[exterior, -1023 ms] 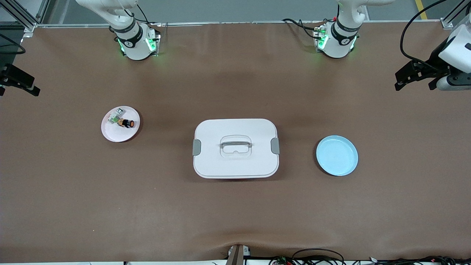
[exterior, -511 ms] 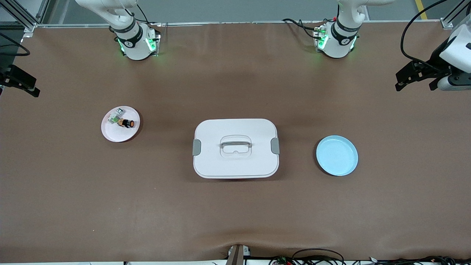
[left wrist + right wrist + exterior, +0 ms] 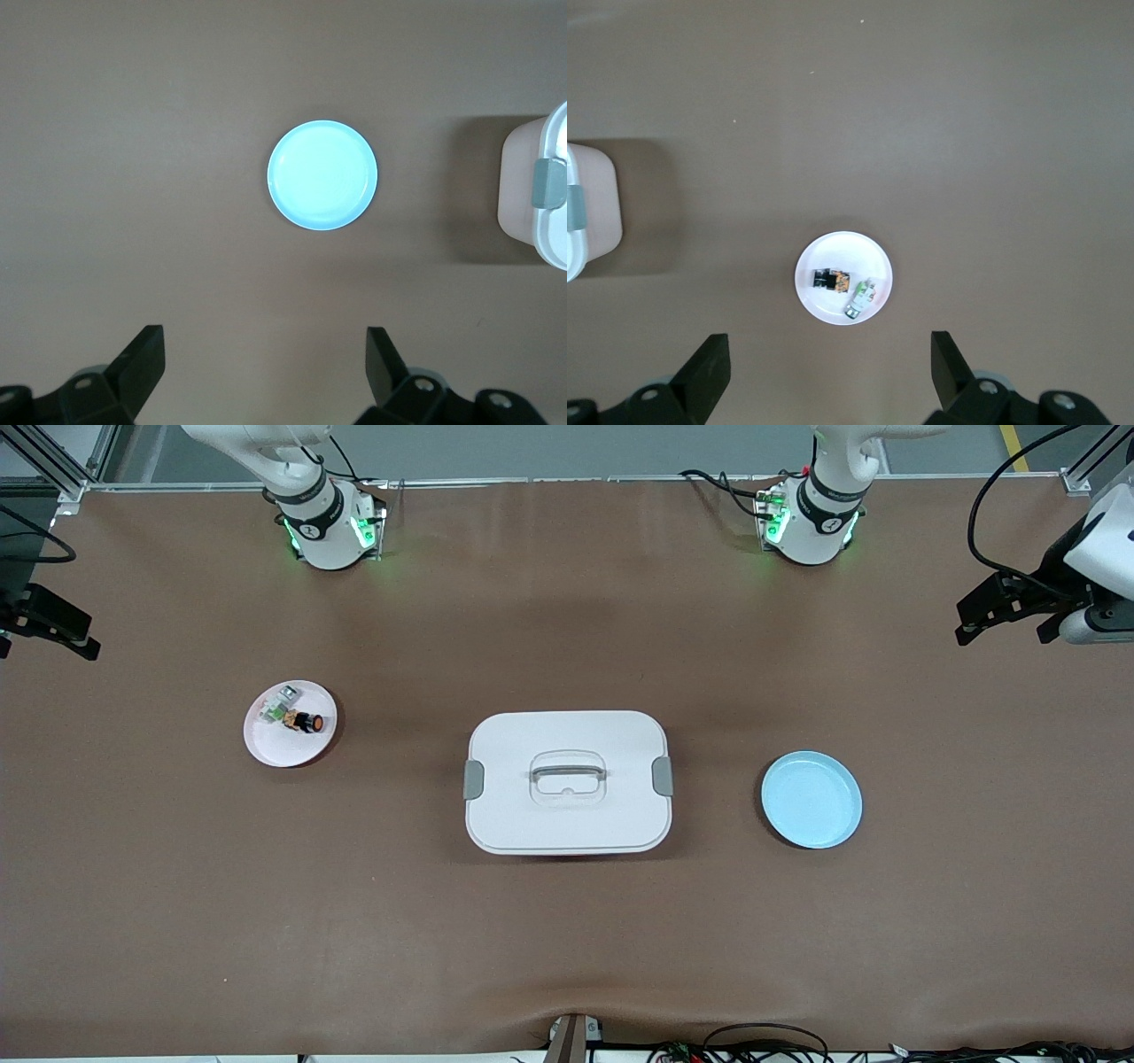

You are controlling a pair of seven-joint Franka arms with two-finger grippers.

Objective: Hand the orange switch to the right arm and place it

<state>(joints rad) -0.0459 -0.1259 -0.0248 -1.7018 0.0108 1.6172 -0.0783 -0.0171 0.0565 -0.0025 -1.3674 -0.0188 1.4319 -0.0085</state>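
1. Here is the orange switch (image 3: 306, 722), lying on its side on the pale pink plate (image 3: 275, 751) toward the right arm's end of the table, orange face turned toward the middle of the table.
2. Right beside it on the same plate sits a small grey-white and green part (image 3: 278, 708), on the side farther from the front camera; the two look to be touching or very nearly so.
3. From the right wrist view both pieces show plainly on that plate: the switch (image 3: 831, 281) dark with an orange block, the small part (image 3: 860, 297) next to it.
4. The right gripper (image 3: 824, 372) hangs high over bare table near the pink plate (image 3: 843, 248), its fingers (image 3: 709, 365) spread wide apart, nothing between them.
5. In the front view it shows only at the frame's edge (image 3: 49, 624), well apart from the plate.
6. The left gripper (image 3: 261, 363) hangs high at the left arm's end, fingers (image 3: 383, 361) also wide apart and holding nothing.
7. Below it in its wrist view lies a light blue plate (image 3: 322, 175), bare.
8. In the front view that gripper (image 3: 1010, 607) is up at the edge, well apart from the blue plate (image 3: 811, 799).
9. Between the two plates stands a white lidded box (image 3: 567, 781), grey clasps at either end and a handle on top.
10. All of it rests on the brown table (image 3: 567, 939).
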